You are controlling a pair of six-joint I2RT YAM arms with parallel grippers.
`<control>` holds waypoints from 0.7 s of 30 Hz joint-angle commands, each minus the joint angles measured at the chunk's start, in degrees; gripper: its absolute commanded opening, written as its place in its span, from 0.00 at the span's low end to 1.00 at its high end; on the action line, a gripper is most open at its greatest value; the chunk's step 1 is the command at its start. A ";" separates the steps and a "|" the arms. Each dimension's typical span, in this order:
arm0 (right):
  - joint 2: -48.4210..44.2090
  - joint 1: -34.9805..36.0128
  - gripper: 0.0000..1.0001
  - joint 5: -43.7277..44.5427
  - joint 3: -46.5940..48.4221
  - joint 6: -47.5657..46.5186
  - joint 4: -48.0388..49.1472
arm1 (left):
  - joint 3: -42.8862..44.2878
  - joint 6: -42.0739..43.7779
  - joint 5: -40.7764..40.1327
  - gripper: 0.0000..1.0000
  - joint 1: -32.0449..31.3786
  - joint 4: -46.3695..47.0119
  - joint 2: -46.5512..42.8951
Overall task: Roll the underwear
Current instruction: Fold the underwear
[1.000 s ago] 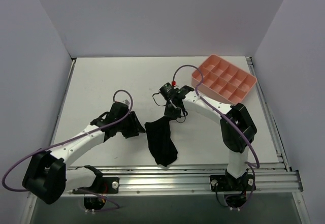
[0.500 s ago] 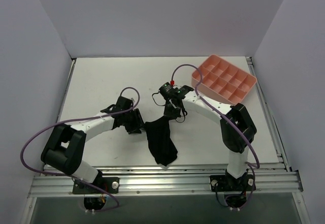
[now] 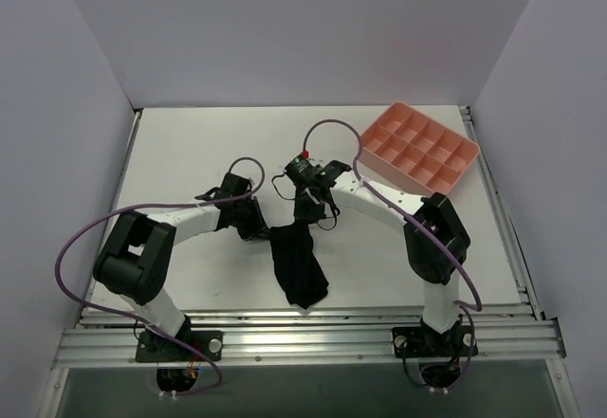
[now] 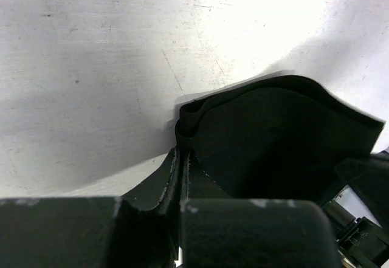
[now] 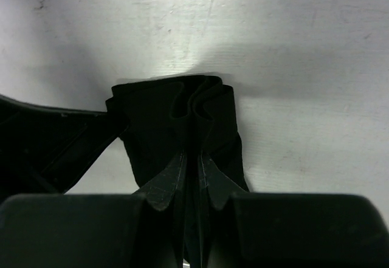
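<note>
Change: I see the left gripper (image 3: 254, 225) swung in since a second ago.
Left hold: left gripper clenched on a corner of the underwear (image 3: 298, 266).
Right hold: right gripper (image 3: 309, 215) pinching the bunched top edge.
Garment position: trails from both claws across the table (image 3: 190, 153).

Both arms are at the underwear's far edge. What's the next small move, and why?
Probably lift that edge slightly and carry it toward the near side to start the roll. The left jaws and right jaws look shut on the far edge of the underwear, while the rest lies on the table.
</note>
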 commanded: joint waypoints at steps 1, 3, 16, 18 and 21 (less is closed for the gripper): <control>1.01 1.87 0.00 -2.73 2.89 -2.25 -0.06 | 2.49 0.61 0.91 0.02 0.54 2.64 0.78; 1.88 2.40 0.00 -3.17 3.25 -2.43 0.20 | 3.02 0.69 0.92 0.02 0.63 2.55 0.87; 7.16 4.69 0.00 -5.99 4.57 -2.69 4.15 | 4.25 0.26 1.27 0.03 0.63 2.03 1.57; 7.95 4.86 0.00 -6.34 4.83 -2.08 5.03 | 3.99 0.26 1.35 0.03 0.63 2.11 1.49; 9.00 4.86 0.00 -5.82 5.27 -1.37 6.27 | 3.37 0.17 1.35 0.03 0.63 2.29 1.49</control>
